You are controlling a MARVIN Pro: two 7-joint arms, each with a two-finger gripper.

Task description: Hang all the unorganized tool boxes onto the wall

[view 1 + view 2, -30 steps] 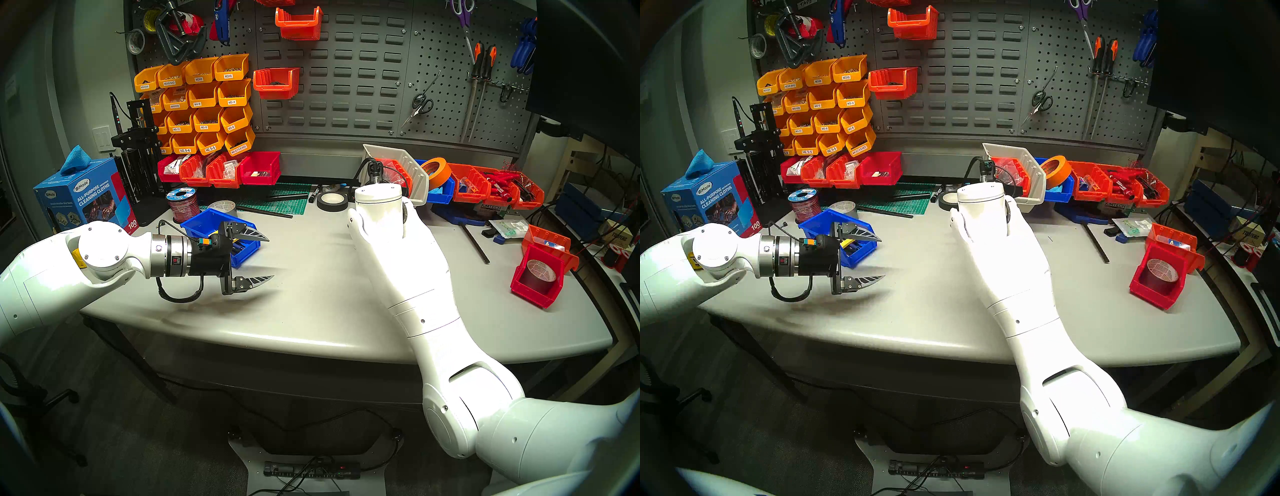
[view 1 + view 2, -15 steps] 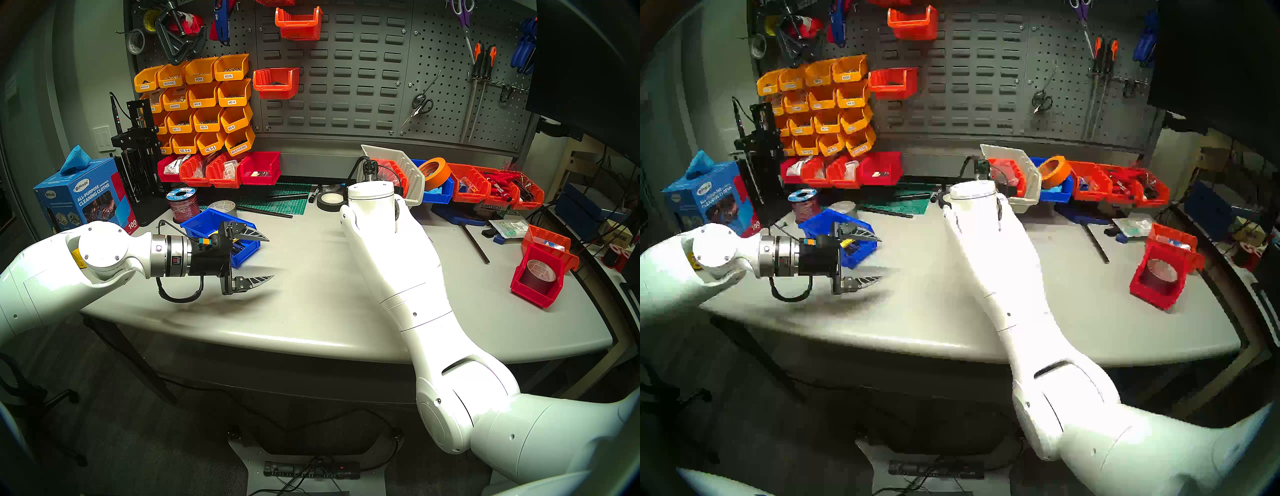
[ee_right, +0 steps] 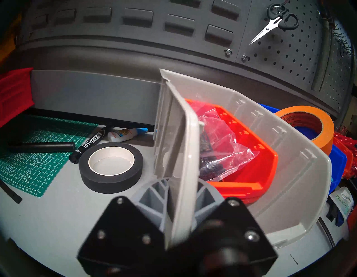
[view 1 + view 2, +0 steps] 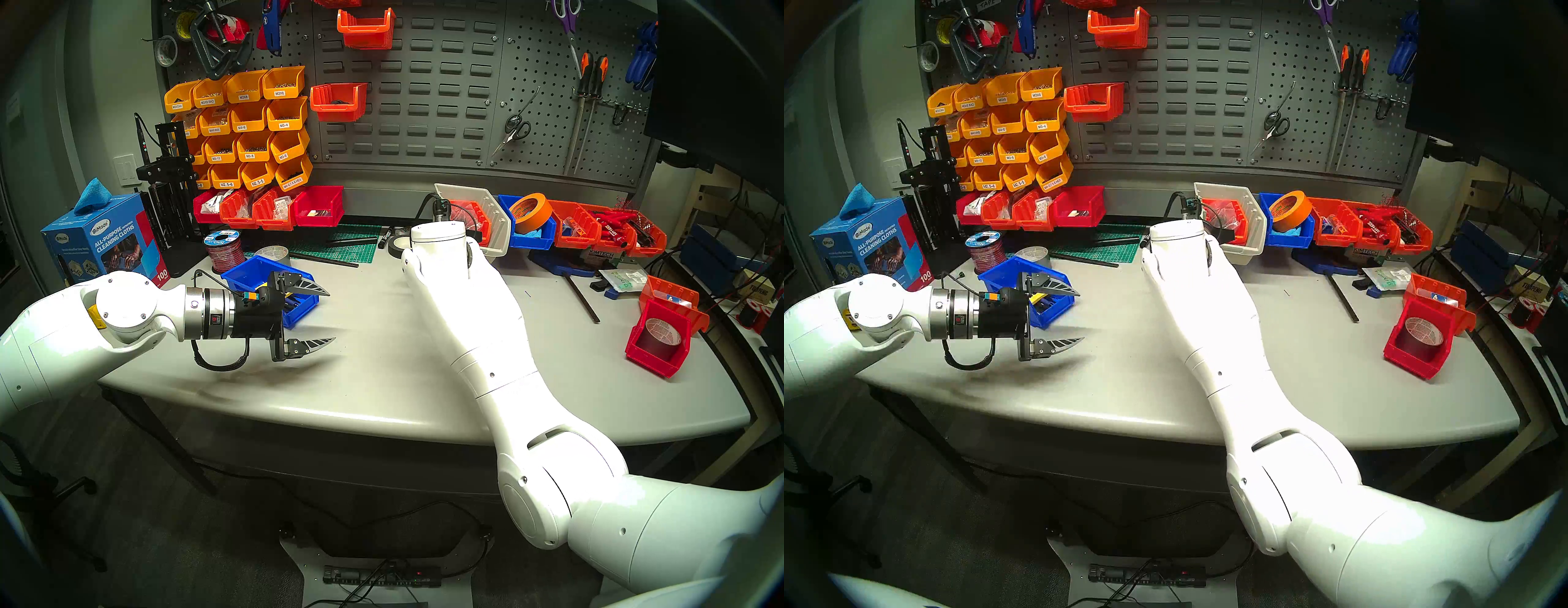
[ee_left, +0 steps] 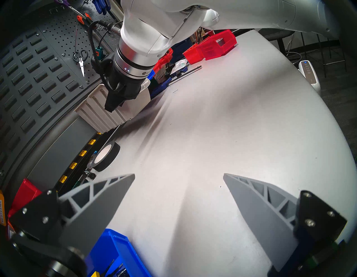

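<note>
I found the right gripper point(image 3: 181, 195) clamped on the left side wall of the beige bin point(image 3: 286, 174), right of centre in the wrist view, below the louvred wall point(image 4: 407, 85). My left gripper point(image 4: 316, 316) hung open at frame left, beside a blue bin point(image 4: 254, 271).

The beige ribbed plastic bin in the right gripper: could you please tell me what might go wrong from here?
The right gripper pinches only one thin side wall of the beige ribbed plastic bin, so the bin may twist or slip.

It carries an orange-red inner bin and a clear plastic bag; tilting could spill them.

The blue bin holding orange tape sits close beside it and could be knocked.
</note>
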